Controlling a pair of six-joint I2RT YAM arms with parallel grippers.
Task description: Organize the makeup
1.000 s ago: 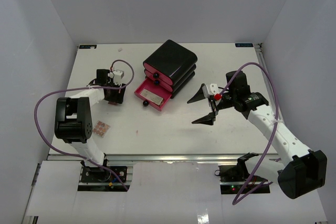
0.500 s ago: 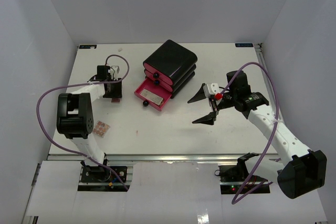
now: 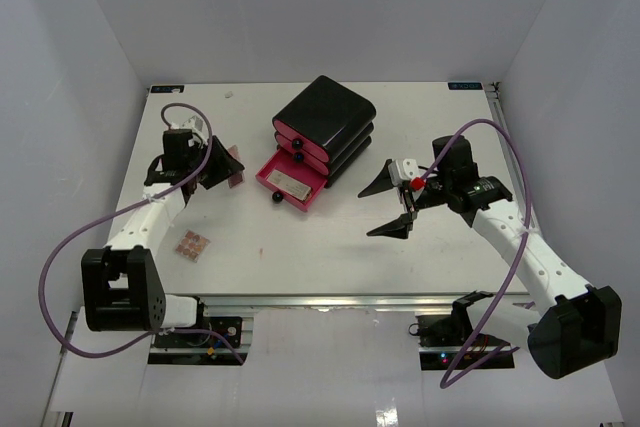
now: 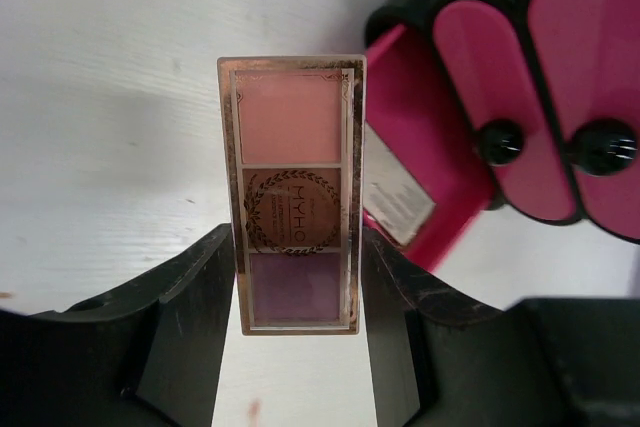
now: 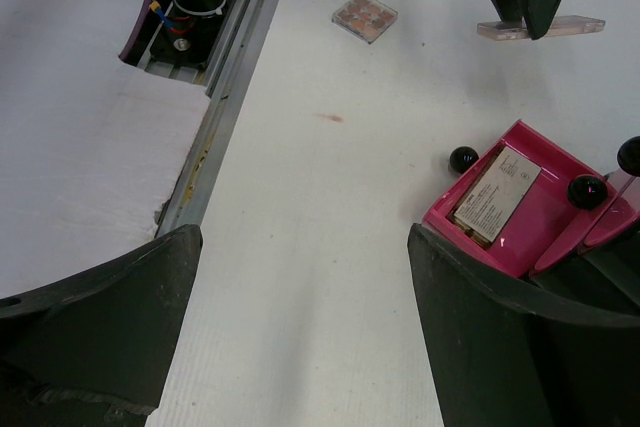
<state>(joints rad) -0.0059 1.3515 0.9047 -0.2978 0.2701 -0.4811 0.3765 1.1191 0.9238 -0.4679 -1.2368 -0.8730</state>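
While my left gripper (image 4: 295, 277) pinches a slim palette (image 4: 292, 192) by its long edges just left of the black drawer box (image 3: 325, 112), its rose-gold frame shows three panes: pink, brown with a wreath logo, and purple. My right gripper (image 3: 392, 202), to the box's right, hangs spread wide with nothing between its fingers. A beige palette (image 3: 292, 185) lies in the box's open bottom drawer (image 3: 303, 202).
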